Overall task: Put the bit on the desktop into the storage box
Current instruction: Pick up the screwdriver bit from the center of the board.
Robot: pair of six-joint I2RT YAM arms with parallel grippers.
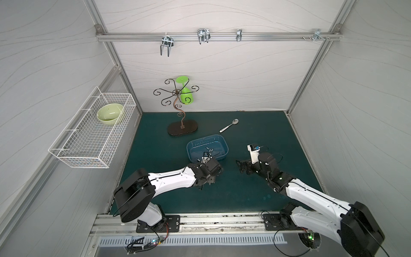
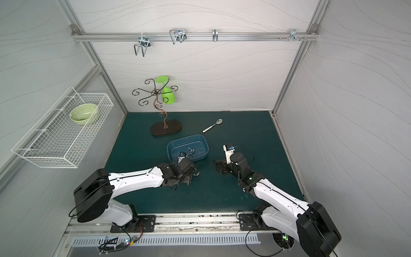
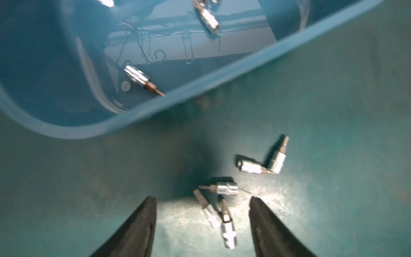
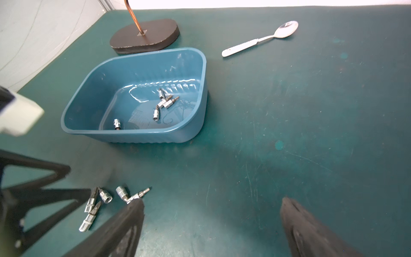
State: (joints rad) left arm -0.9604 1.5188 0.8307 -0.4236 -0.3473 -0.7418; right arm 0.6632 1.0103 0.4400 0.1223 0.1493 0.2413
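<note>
Five bits (image 3: 228,188) on desktop (image 3: 333,133) beside storage box (image 3: 200,86); left gripper (image 3: 202,200), right gripper (image 4: 212,201) both apart.

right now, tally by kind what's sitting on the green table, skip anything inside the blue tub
small silver socket bits on the dark teal desktop: 5
white-handled metal spoon: 1
oval-based wire cup stand: 1
translucent blue plastic storage box: 1
total: 8

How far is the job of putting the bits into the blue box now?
Done: about five bits lie in the storage box. In hand: nothing is gripped; the left tool hangs open around some loose bits on the desktop, and the right tool is open and empty. Left: five loose bits outside the box.
</note>
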